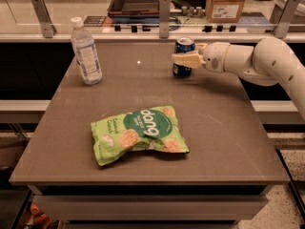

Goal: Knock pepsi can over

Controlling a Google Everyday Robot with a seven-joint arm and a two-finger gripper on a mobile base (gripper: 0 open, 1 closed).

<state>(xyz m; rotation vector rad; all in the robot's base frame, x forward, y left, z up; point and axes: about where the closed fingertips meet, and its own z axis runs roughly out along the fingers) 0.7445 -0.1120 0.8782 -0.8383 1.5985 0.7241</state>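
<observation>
Brown table [224, 128] is carrying the scene | pepsi can [184, 46] is standing upright toward 1 o'clock | gripper [189, 58] is extending in from 3 o'clock, touching the can's front; its grip cannot be told | knock is not yet done.

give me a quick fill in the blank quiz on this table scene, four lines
1. The pepsi can stands ____ on the table.
2. The claw is at the pepsi can, its arm coming in from the picture's ____ side.
3. The snack bag lying mid-table is mostly ____ in colour.
4. The water bottle at the far left has a ____ cap.

Missing words: upright; right; green; white
</observation>
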